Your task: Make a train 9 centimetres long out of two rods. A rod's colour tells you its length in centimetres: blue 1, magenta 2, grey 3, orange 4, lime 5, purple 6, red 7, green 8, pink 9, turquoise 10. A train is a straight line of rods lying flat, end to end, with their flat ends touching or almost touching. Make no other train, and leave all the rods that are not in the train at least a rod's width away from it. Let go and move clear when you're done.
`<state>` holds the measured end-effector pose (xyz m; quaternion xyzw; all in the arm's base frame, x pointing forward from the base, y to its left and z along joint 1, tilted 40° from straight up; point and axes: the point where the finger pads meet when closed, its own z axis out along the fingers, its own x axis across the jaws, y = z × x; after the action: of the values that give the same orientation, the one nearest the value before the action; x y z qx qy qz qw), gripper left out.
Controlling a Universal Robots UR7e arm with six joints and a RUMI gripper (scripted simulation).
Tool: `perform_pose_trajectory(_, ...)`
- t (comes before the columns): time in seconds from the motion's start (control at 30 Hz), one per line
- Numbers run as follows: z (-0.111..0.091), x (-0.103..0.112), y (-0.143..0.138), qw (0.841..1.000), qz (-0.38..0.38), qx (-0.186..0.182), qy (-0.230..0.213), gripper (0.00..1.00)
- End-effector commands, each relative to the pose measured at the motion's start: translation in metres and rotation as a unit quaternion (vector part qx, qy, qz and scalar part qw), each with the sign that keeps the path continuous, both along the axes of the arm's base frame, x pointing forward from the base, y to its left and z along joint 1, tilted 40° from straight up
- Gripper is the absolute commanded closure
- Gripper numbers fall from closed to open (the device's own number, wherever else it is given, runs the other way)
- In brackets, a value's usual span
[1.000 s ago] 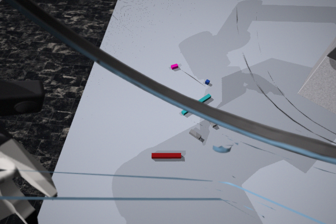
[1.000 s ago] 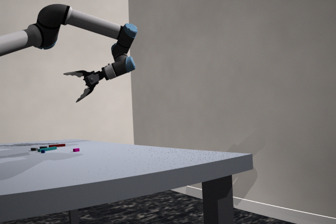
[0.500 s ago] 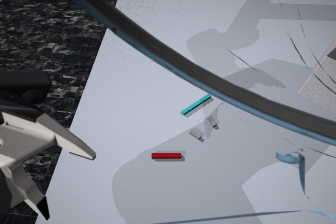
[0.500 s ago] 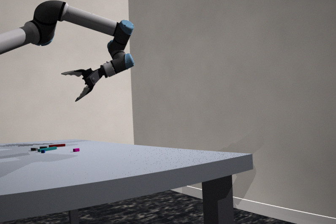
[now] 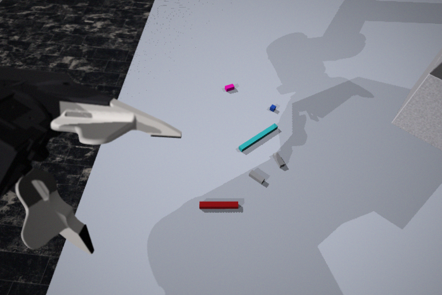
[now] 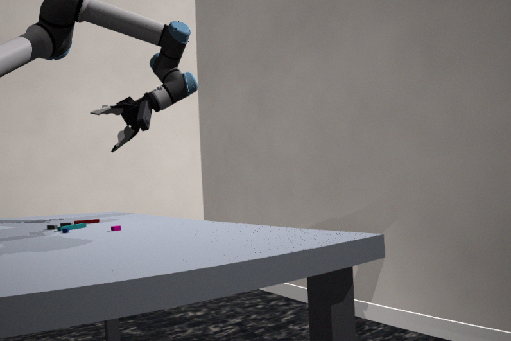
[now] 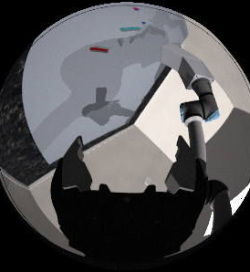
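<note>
Several rods lie flat and apart on the grey table (image 5: 200,34) (image 6: 248,254). They are a red rod (image 5: 218,204) (image 6: 86,221) (image 7: 98,49), a magenta rod (image 5: 229,87) (image 6: 115,228) (image 7: 136,8), a small blue rod (image 5: 272,107) (image 6: 65,230), a turquoise rod (image 5: 257,137) (image 6: 72,227) (image 7: 130,29) and two grey rods (image 5: 279,159) (image 5: 257,175). No two rods touch end to end. My gripper (image 5: 135,190) (image 6: 102,131) (image 7: 130,136) is open and empty. It hangs high above the table, off to the side of the rods.
The robot's grey base block (image 5: 421,120) (image 7: 178,61) stands at the table's right side. The table's left edge drops to a dark patterned floor (image 5: 53,34). The arm's shadow falls across the rods.
</note>
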<state>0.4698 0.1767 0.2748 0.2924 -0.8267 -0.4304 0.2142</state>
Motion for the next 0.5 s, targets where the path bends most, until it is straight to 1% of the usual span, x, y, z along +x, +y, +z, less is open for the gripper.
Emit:
perform_pose_trajectory(0.0,-0.015,-0.005,-0.015,0.998,0.025,0.001,-0.065,0.0)
perform_pose_trajectory(0.03,-0.015,-0.005,-0.015,0.998,0.025,0.001,-0.065,0.0)
perform_pose_trajectory(0.13,-0.028,-0.007,-0.029,0.992,0.056,-0.003,-0.115,0.0)
perform_pose_trajectory(0.23,-0.037,-0.009,-0.04,0.985,0.079,-0.008,-0.152,0.0)
perform_pose_trajectory(0.47,-0.058,-0.012,-0.065,0.963,0.136,-0.023,-0.232,0.0)
